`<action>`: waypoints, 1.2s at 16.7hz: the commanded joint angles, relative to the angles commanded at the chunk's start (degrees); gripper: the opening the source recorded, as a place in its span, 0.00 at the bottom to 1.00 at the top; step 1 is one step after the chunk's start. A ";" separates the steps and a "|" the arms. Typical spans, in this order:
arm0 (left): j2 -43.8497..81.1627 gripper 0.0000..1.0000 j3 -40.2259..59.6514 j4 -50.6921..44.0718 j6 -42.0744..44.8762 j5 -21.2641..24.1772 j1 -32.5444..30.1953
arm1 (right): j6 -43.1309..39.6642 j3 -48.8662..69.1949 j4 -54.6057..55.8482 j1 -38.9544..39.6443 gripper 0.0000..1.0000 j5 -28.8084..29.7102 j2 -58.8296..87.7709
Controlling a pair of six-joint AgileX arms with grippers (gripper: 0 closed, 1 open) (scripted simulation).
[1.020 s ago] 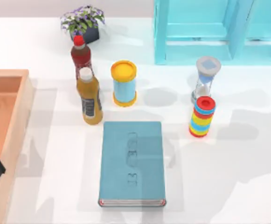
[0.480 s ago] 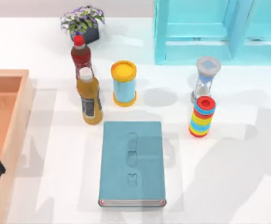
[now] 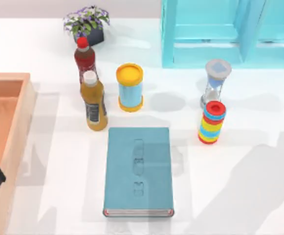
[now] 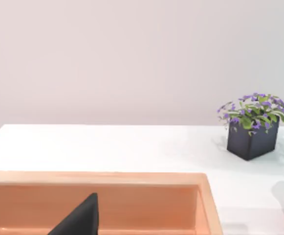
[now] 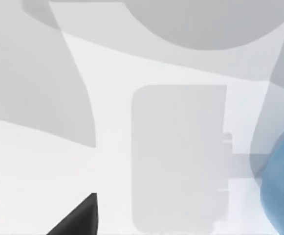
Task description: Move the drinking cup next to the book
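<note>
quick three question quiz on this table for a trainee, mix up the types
1. True or false: the book lies flat on the table, with its pale page edge toward the bottom of the top view.
2. Which stands closest to the book? A. the orange bottle B. the hourglass C. the potted plant
3. Fill in: in the top view, the rainbow-striped stack stands to the book's ____.

Key: 1 true; 2 A; 3 right

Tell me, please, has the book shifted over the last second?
No. The book lies where it did, its far left corner just below the orange bottle as before.
</note>
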 joint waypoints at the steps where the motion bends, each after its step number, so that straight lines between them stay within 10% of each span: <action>1: 0.00 1.00 0.00 0.00 0.00 0.00 0.00 | 0.00 0.00 0.00 0.00 1.00 0.00 0.00; 14: 0.00 1.00 0.00 0.00 0.00 0.00 0.00 | 0.00 0.00 0.00 0.00 0.02 0.00 0.00; 20: 0.00 1.00 0.00 0.00 0.00 0.00 0.00 | 0.00 0.00 0.00 0.00 0.00 0.00 0.00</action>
